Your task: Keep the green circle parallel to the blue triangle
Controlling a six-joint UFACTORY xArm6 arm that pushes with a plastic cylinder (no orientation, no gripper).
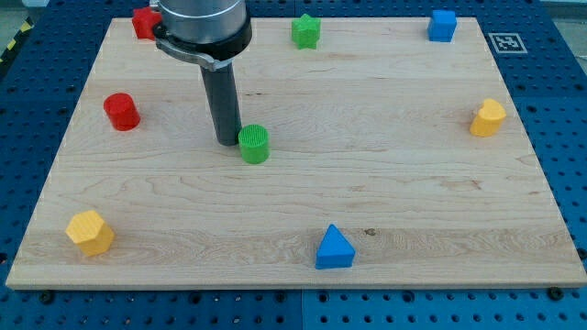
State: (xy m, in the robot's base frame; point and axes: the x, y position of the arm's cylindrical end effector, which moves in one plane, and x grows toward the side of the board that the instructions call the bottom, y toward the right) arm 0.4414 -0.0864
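The green circle [254, 144] is a short ribbed cylinder left of the board's centre. The blue triangle [334, 247] stands near the view's bottom edge, right of and well below the green circle. My dark rod comes down from the view's top, and my tip [227, 140] rests on the board just left of the green circle, touching or almost touching its side.
On the wooden board [413, 183]: a red circle [120, 111] at the left, a red block [144, 23] at the top left partly behind the arm, a green star [305, 31] at the top, a blue cube [442, 26] top right, a yellow block [488, 117] right, a yellow hexagon [90, 232] bottom left.
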